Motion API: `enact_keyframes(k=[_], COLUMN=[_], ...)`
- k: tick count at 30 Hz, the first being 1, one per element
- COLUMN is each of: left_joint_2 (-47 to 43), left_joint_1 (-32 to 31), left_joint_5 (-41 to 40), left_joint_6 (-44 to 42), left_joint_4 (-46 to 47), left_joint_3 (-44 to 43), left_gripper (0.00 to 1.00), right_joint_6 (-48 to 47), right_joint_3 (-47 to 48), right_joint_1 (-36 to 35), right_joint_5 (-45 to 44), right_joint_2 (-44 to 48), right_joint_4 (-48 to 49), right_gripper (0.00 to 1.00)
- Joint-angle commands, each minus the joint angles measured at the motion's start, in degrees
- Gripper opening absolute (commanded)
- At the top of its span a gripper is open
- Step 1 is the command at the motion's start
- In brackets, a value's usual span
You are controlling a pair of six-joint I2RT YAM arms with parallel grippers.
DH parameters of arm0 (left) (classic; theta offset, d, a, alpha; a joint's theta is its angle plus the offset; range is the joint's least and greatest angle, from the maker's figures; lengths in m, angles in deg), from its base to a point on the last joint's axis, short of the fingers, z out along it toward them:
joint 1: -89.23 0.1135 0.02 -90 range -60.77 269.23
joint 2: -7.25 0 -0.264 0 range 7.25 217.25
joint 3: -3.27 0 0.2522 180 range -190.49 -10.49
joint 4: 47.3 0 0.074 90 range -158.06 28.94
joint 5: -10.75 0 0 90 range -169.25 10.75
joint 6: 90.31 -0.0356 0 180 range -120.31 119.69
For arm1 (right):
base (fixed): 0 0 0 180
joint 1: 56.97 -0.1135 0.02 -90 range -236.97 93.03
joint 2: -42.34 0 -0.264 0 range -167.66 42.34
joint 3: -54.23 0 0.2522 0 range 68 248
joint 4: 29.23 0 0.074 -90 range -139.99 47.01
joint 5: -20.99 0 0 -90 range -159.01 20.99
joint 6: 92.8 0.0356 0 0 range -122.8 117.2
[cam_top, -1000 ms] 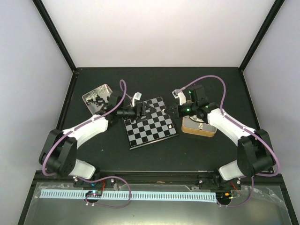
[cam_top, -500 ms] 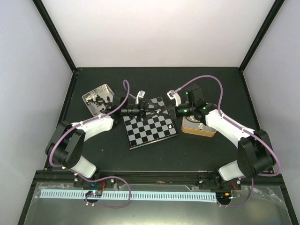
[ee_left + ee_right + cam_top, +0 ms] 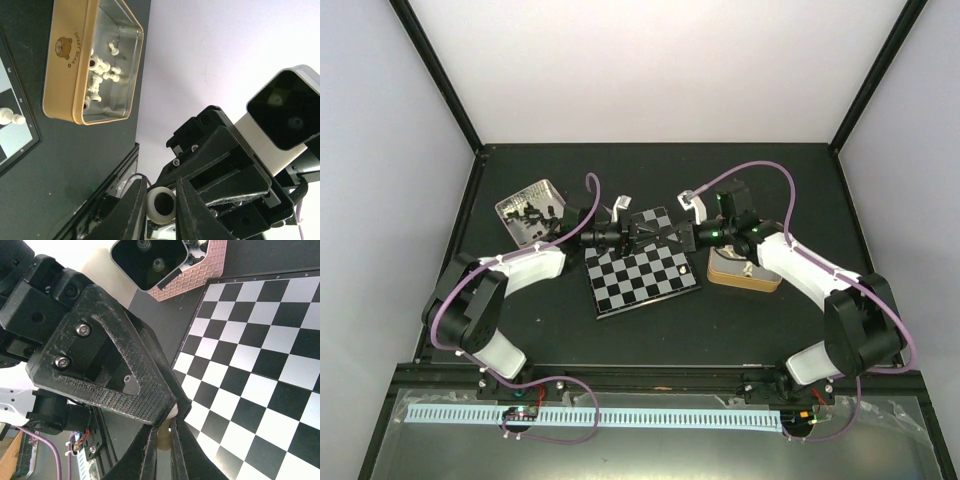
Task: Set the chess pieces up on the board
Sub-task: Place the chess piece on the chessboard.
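Above the far edge of the board (image 3: 642,275) my two grippers meet tip to tip. My left gripper (image 3: 653,232) is shut on a cream-white chess piece (image 3: 160,208); its round hollow base faces the left wrist camera. My right gripper (image 3: 672,234) is shut on the same piece (image 3: 164,439), which shows as a cream sliver between its fingers (image 3: 150,455). The left gripper's black body (image 3: 110,360) fills the left part of the right wrist view. One white pawn (image 3: 11,117) stands on the board near its right edge (image 3: 682,268).
A tan tin box (image 3: 745,270) holding several white pieces (image 3: 100,75) sits right of the board, under the right arm. A pinkish tray (image 3: 528,212) with black pieces lies at the back left. Pale walls with black frame bars ring the table.
The left gripper swung right to the right gripper and closed on the white piece. The right gripper shifted slightly left and stayed shut on it.
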Motion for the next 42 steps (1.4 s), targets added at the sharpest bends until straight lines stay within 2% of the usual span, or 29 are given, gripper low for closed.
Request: enact_keyframes(k=[1, 4, 11, 18, 22, 25, 29, 37, 42], left_joint_2=[0.61, -0.15, -2.36, -4.39, -5.33, -5.73, -6.39, -6.68, -6.70], left_joint_1=[-1.09, -1.15, -1.19, -1.44, -1.84, -1.97, -2.36, -2.75, -3.03], left_joint_5=[2.12, 1.68, -0.32, -3.22, -4.94, -5.80, -6.44, -6.95, -7.25], left_joint_6=[2.24, 2.61, 4.57, 11.96, 14.83, 16.19, 17.61, 20.11, 20.47], left_joint_4=[2.99, 3.08, 3.69, 9.19, 10.87, 11.45, 12.27, 14.43, 14.96], left_joint_3=[-0.18, -0.11, 0.26, 1.37, 1.32, 1.34, 1.79, 2.85, 3.61], left_gripper=[0.06, 0.03, 0.02, 0.02, 0.02, 0.02, 0.02, 0.02, 0.02], right_joint_6=[2.14, 4.07, 14.67, 35.68, 40.97, 43.77, 48.40, 54.19, 54.53], right_joint_3=[0.11, -1.53, -7.65, -16.99, -17.99, -18.85, -21.57, -25.15, -25.16], right_joint_1=[-0.32, -0.33, -0.37, -0.60, -2.55, -3.35, -3.66, -4.04, -4.15], right_joint_5=[0.74, 0.22, -2.85, -7.71, -8.47, -9.39, -11.27, -15.16, -15.84], right_joint_2=[0.59, 2.18, 8.19, 10.74, 9.82, 9.48, 9.71, 10.74, 11.00], right_joint_4=[4.16, 6.11, 15.70, 34.69, 38.73, 42.00, 49.12, 56.75, 56.89], right_gripper=[0.08, 0.11, 0.33, 0.37, 0.40, 0.38, 0.31, 0.20, 0.11])
